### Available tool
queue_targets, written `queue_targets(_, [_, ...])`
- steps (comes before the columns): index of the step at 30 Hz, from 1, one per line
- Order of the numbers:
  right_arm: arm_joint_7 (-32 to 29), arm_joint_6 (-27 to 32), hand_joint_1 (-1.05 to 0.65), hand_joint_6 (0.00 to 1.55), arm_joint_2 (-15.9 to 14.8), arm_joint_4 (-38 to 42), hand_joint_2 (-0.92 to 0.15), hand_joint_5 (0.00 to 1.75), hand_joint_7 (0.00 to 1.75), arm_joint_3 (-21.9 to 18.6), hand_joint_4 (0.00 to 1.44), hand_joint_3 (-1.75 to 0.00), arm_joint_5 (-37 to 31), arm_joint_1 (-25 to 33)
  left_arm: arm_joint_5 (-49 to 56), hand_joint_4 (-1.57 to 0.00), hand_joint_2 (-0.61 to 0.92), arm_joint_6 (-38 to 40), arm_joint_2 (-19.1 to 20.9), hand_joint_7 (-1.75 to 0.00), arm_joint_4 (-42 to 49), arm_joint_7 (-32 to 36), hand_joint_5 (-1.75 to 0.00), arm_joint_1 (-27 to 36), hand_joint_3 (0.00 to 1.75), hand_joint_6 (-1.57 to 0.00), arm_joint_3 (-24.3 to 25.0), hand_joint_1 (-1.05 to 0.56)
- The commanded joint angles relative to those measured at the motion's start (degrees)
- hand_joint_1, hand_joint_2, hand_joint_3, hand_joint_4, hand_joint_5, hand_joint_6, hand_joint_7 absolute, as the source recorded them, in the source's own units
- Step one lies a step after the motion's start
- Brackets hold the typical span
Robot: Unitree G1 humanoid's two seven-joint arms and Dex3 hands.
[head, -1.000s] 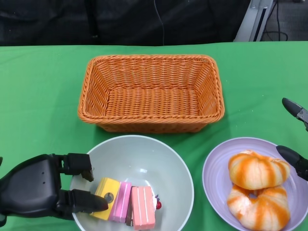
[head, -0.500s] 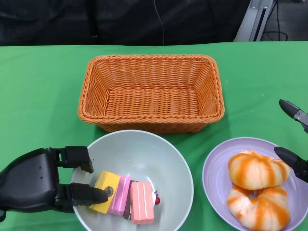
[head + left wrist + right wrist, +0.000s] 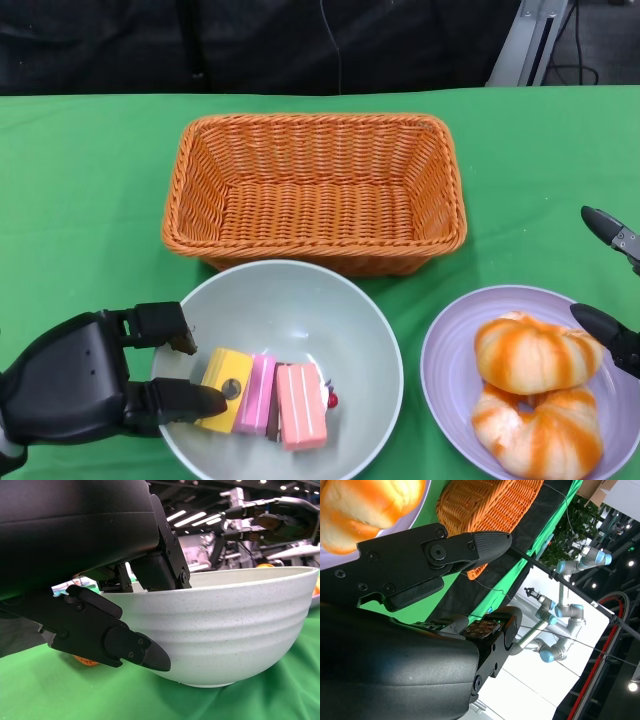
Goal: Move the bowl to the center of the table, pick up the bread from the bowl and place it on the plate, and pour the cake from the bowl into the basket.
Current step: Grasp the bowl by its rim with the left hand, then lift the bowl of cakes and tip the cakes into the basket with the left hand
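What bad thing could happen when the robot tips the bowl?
The left hand grips only one side of the bowl, so the bowl might slip or twist. The cake lies loose and could slide out early, landing on the green table short of the basket.

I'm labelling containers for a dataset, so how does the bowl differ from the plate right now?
The bowl is deep, pale grey-green and holds the colourful cake slices; the plate is shallow, lilac and carries two orange-striped breads. The left hand grips the bowl's rim, while the right hand is beside the plate with fingers apart, holding nothing. The bowl is in front of the basket; the plate is off to its right. Both are round and sit on the green table.
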Motion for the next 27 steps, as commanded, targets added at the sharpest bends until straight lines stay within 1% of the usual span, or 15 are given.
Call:
queue_targets(1, [-0.33, -0.82, -0.49, 0.53, -0.46, -0.2, -0.92, 0.11, 0.01, -0.77, 0.59, -0.18, 0.67, 0.0, -1.9, -0.51, 0.92, 0.51, 0.22, -0.06, 0.59, -0.48, -1.19, 0.66, 0.12, -1.07, 1.27, -0.37])
queue_targets(3, [-0.32, -0.85, -0.5, 0.53, -0.59, -0.17, -0.92, 0.11, 0.01, -0.74, 0.59, -0.18, 0.54, 0.01, -2.11, -0.48, 0.92, 0.78, -0.21, -0.06, 1.08, -0.79, -1.26, 0.68, 0.1, -1.07, 1.56, -0.37])
queue_targets(5, [-0.22, -0.68, -0.5, 0.53, -0.66, -0.34, -0.92, 0.11, 0.01, -0.69, 0.59, -0.18, 0.56, 0.1, -2.53, -0.47, 0.92, 0.95, -0.55, -0.06, 1.64, -1.39, -1.28, 0.68, 0.1, -1.07, 1.92, -0.37])
queue_targets(9, [0.03, -0.92, -0.49, 0.53, -0.61, -0.24, -0.92, 0.11, 0.01, -0.64, 0.59, -0.18, 0.88, 0.02, -4.25, -0.49, 0.92, 0.6, -1.32, -0.07, 2.65, -2.71, -1.21, 0.73, 0.1, -1.07, 2.71, -0.36])
queue_targets(13, [0.18, -0.9, -0.5, 0.54, -0.6, -0.1, -0.92, 0.11, 0.01, -0.61, 0.59, -0.17, 1.07, -0.02, -5.68, -0.5, 0.92, -0.35, -1.85, -0.06, 3.04, -4.6, -1.18, 0.92, 0.09, -1.06, 3.48, -0.36])
queue_targets(17, [0.37, -0.63, -0.5, 0.54, -0.57, -0.41, -0.92, 0.11, 0.01, -0.56, 0.59, -0.17, 1.2, 0.09, -6.64, -0.51, 0.92, -0.54, -2.53, -0.06, 3.58, -5.98, -1.18, 1.11, 0.07, -1.06, 3.77, -0.35])
queue_targets(21, [0.4, -0.38, -0.5, 0.53, -0.54, -0.77, -0.92, 0.1, 0.0, -0.55, 0.58, -0.17, 1.06, 0.26, -6.88, -0.49, 0.92, 0.27, -2.8, -0.06, 3.88, -7.3, -1.22, 1.27, 0.08, -1.05, 3.65, -0.35])
queue_targets(24, [-0.14, -0.76, -0.51, 0.54, -0.47, -0.19, -0.92, 0.1, 0.01, -0.75, 0.59, -0.17, 0.57, -0.01, -6.75, -0.46, 0.92, 0.61, -2.82, -0.03, 4.04, -7.21, -1.27, 1.18, 0.13, -1.0, 3.54, -0.34])
queue_targets(27, [-0.5, -0.5, -0.51, 0.54, -0.44, -0.44, -0.92, 0.1, 0.01, -0.78, 0.59, -0.17, 0.19, 0.08, -6.49, -0.44, 0.92, 1.15, -2.75, 0.0, 3.97, -7.17, -1.29, 1.22, 0.14, -0.95, 3.44, -0.34])
